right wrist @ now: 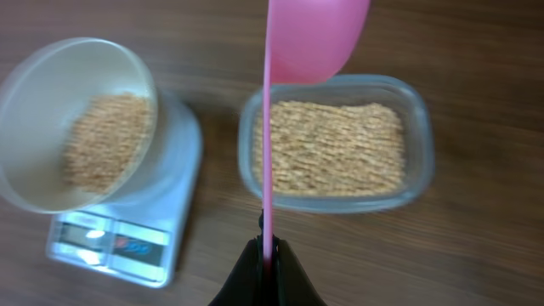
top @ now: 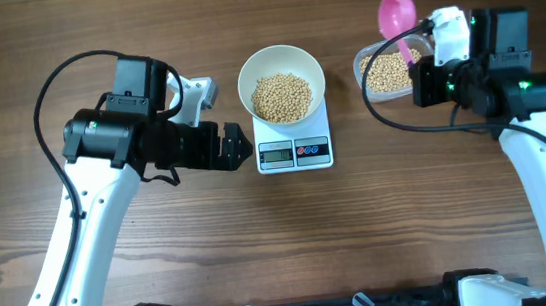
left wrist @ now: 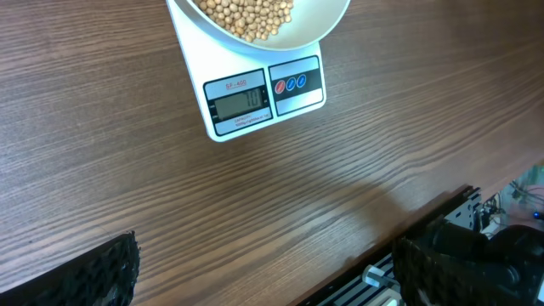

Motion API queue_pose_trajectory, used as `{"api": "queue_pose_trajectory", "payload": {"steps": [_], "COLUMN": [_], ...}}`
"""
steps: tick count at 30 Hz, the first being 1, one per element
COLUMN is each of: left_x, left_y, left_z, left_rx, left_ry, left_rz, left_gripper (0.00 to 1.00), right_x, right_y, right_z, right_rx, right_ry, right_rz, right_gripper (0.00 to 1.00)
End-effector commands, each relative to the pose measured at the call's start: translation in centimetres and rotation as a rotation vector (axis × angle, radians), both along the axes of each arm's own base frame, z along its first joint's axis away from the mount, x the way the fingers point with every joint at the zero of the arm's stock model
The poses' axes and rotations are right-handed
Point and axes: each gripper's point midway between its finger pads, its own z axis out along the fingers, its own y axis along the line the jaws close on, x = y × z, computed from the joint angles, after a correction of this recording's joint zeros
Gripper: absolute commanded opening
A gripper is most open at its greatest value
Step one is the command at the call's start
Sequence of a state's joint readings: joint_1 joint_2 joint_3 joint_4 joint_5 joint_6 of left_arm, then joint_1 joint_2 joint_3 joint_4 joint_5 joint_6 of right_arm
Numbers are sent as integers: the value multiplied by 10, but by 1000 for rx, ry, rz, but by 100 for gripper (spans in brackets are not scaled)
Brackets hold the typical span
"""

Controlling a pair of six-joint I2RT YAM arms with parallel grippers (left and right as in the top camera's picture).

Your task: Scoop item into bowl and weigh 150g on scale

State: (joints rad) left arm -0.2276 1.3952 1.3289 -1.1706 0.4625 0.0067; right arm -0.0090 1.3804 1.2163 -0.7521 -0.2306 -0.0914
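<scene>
The white bowl (top: 278, 58) stands on the white scale (top: 294, 152) and holds a heap of tan beans (top: 281, 98). My right gripper (right wrist: 268, 253) is shut on the thin handle of a pink scoop (right wrist: 314, 34). The scoop (top: 397, 12) hangs above the far edge of the clear tub (top: 361, 62), which is full of beans (top: 386, 74); no beans show in it. My left gripper (top: 237, 146) is open and empty just left of the scale. In the left wrist view the scale's display (left wrist: 240, 104) faces me below the bowl (left wrist: 327, 21).
The right wrist view has the tub (right wrist: 418, 161) on the right and the bowl (right wrist: 68, 68) on the scale (right wrist: 127, 242) on the left. The table's front edge and a dark rail (left wrist: 382, 272) lie well away from the left gripper.
</scene>
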Motion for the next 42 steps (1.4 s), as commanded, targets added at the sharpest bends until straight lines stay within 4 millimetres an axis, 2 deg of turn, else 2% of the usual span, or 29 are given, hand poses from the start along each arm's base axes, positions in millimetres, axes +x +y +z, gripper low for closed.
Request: {"api": "queue_pose_trajectory", "payload": {"steps": [1,4,7,10,16,21,29,36,42], "left_x": [0,0,0,0,0,0,0,0,0], "left_y": [-4,-4,-4,-4,-4,-4,-4,-4,-4], "left_z": [-1,-1,-1,-1,-1,-1,-1,-1,-1], "left_rx": [-10,-10,-10,-10,-10,-10,-10,-10,-10], "left_ry": [1,0,0,0,0,0,0,1,0], "left_rz": [-23,-23,-23,-23,-23,-23,-23,-23,-23], "left_gripper": [100,100,100,100,100,100,100,100,100], "right_x": [4,7,11,13,14,4,2,-3,-7], "right_y": [-18,-23,-41,-43,-44,-61,-52,-39,-19], "right_z": [-22,-37,-61,-77,-93,-103,-107,-134,-156], "right_rx": [-116,-140,-235,-273,-285,-370,-361,-369,-350], "right_ry": [45,86,147,183,224,272,277,342,397], "right_rz": [-9,-22,-64,-20,-8,-49,-26,21,87], "right_gripper": [4,4,4,4,4,4,4,4,4]}}
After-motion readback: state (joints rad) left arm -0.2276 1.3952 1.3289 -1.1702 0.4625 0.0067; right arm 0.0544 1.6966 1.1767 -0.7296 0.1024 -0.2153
